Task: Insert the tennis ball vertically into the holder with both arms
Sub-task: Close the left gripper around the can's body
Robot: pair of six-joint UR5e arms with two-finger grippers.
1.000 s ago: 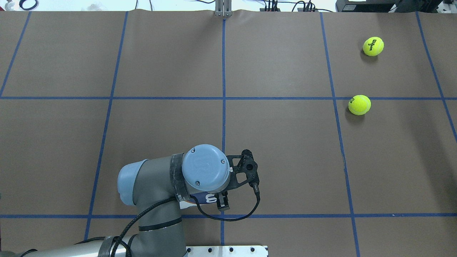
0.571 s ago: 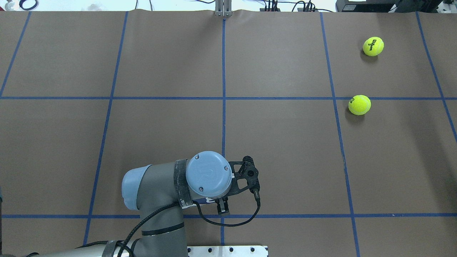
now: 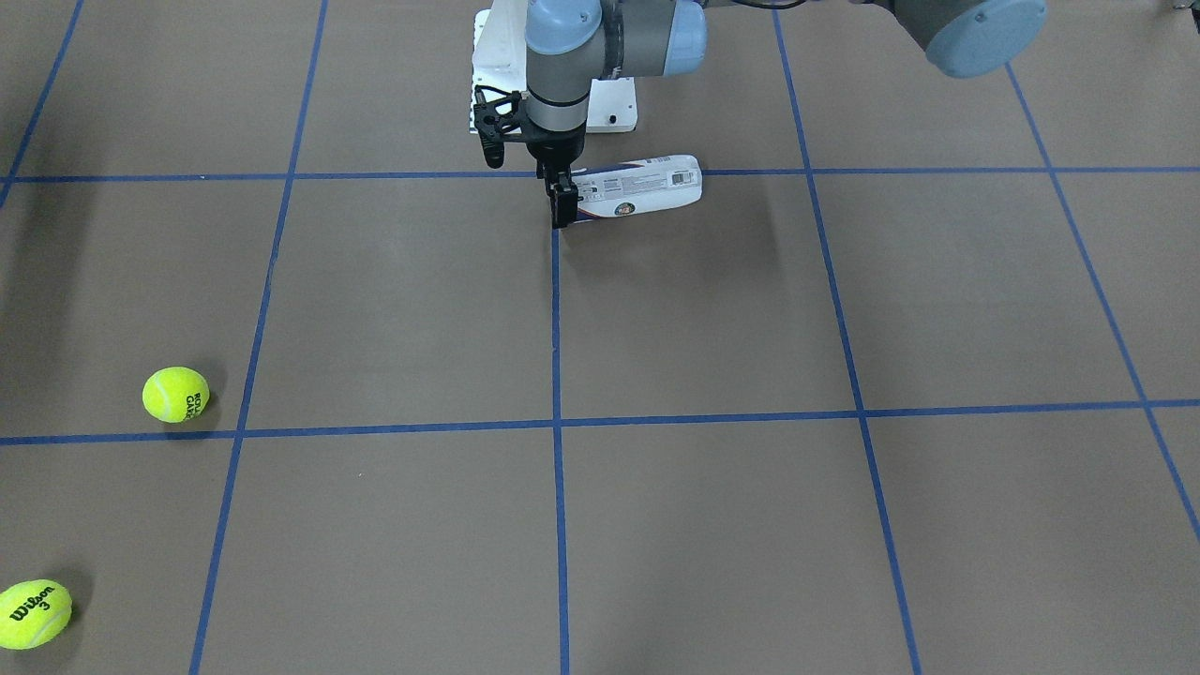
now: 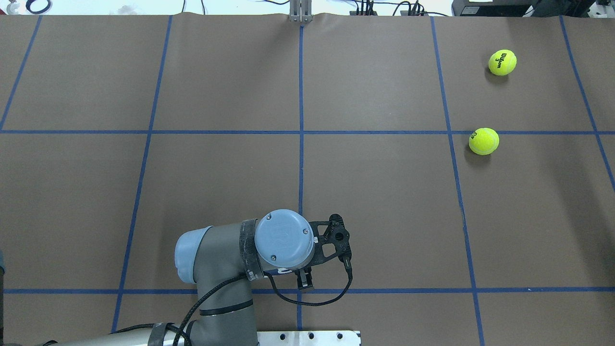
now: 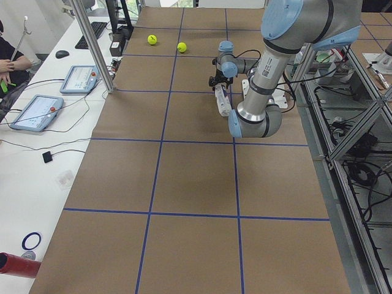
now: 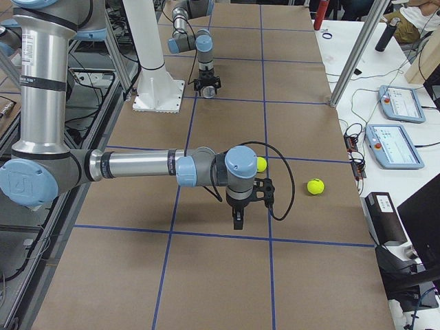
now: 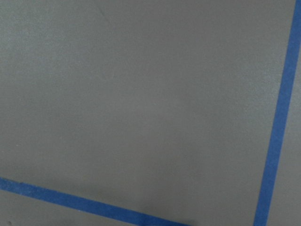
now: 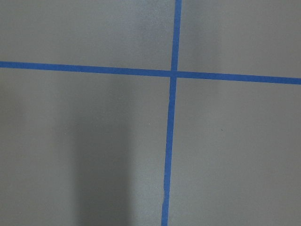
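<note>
Holder [image 3: 642, 186] lies on its side on counter [image 3: 712, 309], just in front of white base [image 3: 614, 108]. Left pincer [image 3: 561, 217] points down at the holder's end; opening and grip cannot be told (fingers overlap the tube edge). Right pincer [image 6: 237, 223] points down over the counter, opening unreadable. Tennis ball [image 3: 175, 394] and Wilson ball [image 3: 35, 614] sit well apart from the holder.

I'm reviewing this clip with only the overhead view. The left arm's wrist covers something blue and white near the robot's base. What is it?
Observer: A tennis-ball tube, lying on its side on the table; the front view shows its full length.
Operator: Which end is under the wrist?
Observer: The left tool stands at the tube's end toward the robot's right; whether it grips is unclear.
Operator: And the other tool? It's not in my view.
Observer: The right-side view shows the right tool hanging above the table, touching nothing.
</note>
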